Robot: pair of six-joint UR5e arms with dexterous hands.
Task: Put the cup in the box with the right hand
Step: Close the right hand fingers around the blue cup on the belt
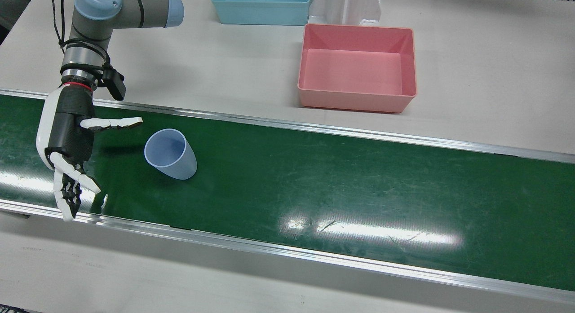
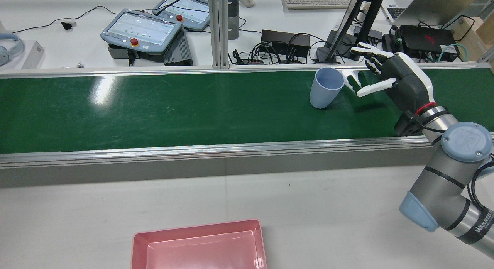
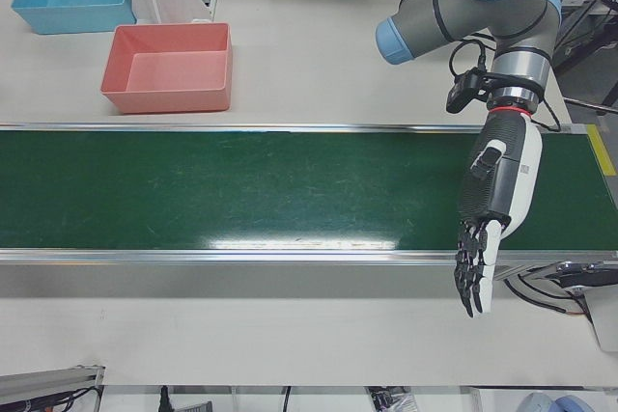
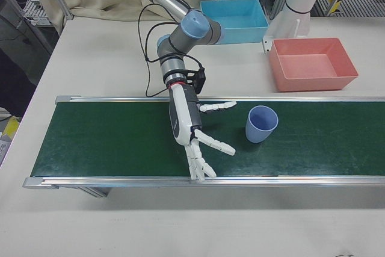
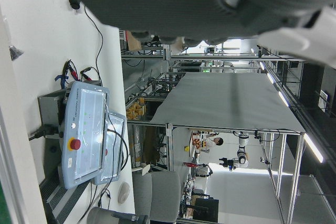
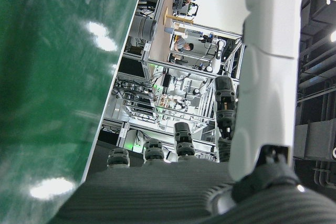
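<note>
1. The light blue plastic cup (image 1: pixel 171 154) stands upright on the green conveyor belt (image 1: pixel 314 182), with its mouth open to the top. In the rear view the cup (image 2: pixel 326 87) is toward the far edge of the belt.
2. The right hand (image 1: pixel 67 138) hovers over the belt just beside the cup. It does not touch the cup; a small gap of green belt is visible between them.
3. The right hand is open and holds nothing. Its fingers are spread apart, and one finger (image 1: pixel 112 122) points sideways toward the cup rim.
4. In the right-front view the right hand (image 4: pixel 191 127) is held level, its palm facing sideways toward the cup, with the other fingers reaching toward the near rail of the belt.
5. The pink box (image 1: pixel 358 67) is empty and sits on the white table (image 1: pixel 494 79) behind the belt, well apart from the cup. A blue box (image 1: pixel 262 5) stands near it, further back.
6. The left hand (image 3: pixel 492 214) shows in the left-front view, over the other end of the belt. Its fingers reach out nearly level, apart from each other, and hold nothing.
7. In the rear view, two teach pendants (image 2: pixel 142 29) and a keyboard (image 2: pixel 316 0) lie on the desk beyond the belt.
</note>
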